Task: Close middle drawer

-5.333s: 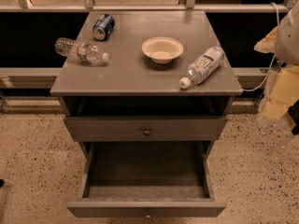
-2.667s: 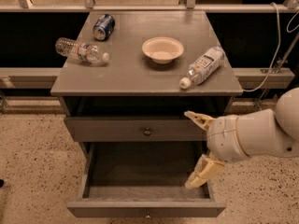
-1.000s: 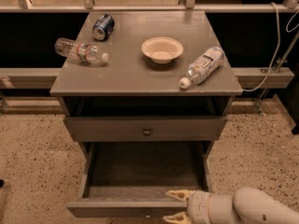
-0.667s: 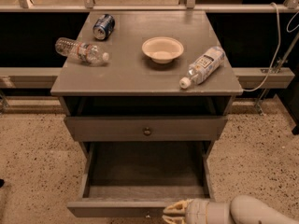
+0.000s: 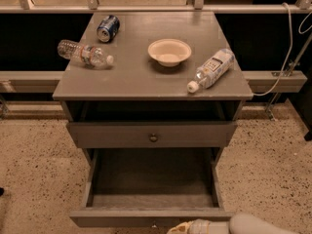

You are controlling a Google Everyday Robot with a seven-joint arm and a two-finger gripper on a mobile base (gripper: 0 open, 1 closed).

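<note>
Floor: speckled beige, running under and around the cabinet
Cabinet: grey wood with a flat top that carries two bottles, a bowl and a can; a dark open gap sits just under the top
Middle drawer: pulled far out toward the camera, its long box bare inside, its front panel near the bottom edge of the view
Upper drawer: above the open one, its front nearly flush with the cabinet
Arm: a pale grey rounded segment entering low from the bottom right, lying roughly level and reaching left along the open drawer's front
Gripper: cream-coloured, at the bottom edge just right of the panel's centre, right against the front; cut off by the frame, so wide or narrow cannot be told
Right bottle: lying down, white cap toward the front edge; white label with dark print, unreadable
Left bottle: clear, lying down, label band unreadable
Bowl: cream, upright, between the bottles
Can: blue, on its side at the back left; lettering unreadable
Knob: small, round, centred on the upper drawer
</note>
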